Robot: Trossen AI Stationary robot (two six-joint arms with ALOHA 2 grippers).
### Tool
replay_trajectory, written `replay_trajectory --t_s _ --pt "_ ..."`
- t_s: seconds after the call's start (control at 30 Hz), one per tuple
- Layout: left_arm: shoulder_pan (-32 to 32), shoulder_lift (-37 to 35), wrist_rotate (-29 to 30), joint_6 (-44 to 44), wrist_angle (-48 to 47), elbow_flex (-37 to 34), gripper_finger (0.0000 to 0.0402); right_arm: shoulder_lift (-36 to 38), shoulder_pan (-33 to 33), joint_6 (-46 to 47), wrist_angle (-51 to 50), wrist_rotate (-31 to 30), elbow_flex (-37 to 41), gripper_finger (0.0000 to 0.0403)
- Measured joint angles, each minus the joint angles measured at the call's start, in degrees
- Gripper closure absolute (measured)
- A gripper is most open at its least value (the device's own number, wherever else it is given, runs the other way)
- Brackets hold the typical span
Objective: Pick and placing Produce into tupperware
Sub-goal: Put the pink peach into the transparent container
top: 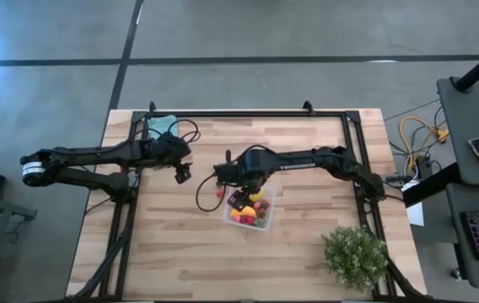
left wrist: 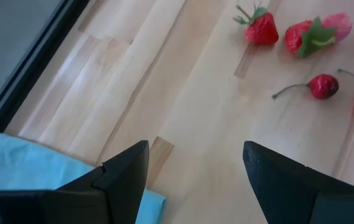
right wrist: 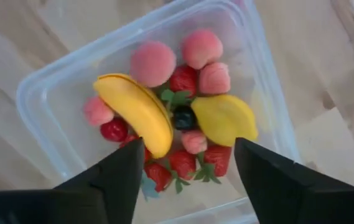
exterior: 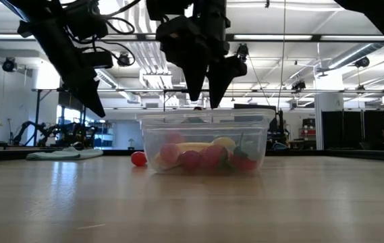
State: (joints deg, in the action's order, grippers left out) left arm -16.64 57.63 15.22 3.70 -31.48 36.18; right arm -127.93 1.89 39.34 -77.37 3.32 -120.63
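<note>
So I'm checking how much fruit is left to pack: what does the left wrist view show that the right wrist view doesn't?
Only the left wrist view shows loose fruit on the bare table: two strawberries, two cherries, plus a teal cloth past the open left hand. Only the right wrist view shows the clear tub under the open, empty right hand, holding a banana, a lemon, peaches and strawberries. Both show wooden tabletop and an open hand holding nothing.
</note>
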Motion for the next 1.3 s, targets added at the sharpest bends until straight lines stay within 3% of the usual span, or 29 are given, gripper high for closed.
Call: replay_trajectory --t_s 0.17,0.43,0.6,0.73,0.9,1.3 --pt "0.02 -0.01 0.0 -0.01 -1.69 0.0 0.0155 0.01 -1.38 2.76 1.08 -2.79 -1.3 0.0138" --pt "0.0 -0.54 0.31 -1.61 -2.1 -0.08 0.0155 0.06 -9.2 6.13 9.89 -5.49 -3.61 0.0143" --pt "0.0 -4.76 5.16 -1.47 -1.91 -1.76 0.0155 -0.39 -13.26 3.82 12.56 -5.04 -2.29 0.0144" --pt "-0.03 -10.28 9.29 -1.03 -0.7 -3.58 0.0155 -0.51 -15.24 1.09 14.67 -4.43 -0.57 0.0145" --pt "-0.15 -14.3 9.33 -1.01 -0.04 -5.11 0.0155 -0.51 -16.65 0.01 19.39 -1.72 2.47 0.0146" --pt "-0.15 -14.44 9.29 3.45 0.03 -5.7 0.0155 -0.56 -16.86 6.05 28.62 -0.03 11.74 0.0147"
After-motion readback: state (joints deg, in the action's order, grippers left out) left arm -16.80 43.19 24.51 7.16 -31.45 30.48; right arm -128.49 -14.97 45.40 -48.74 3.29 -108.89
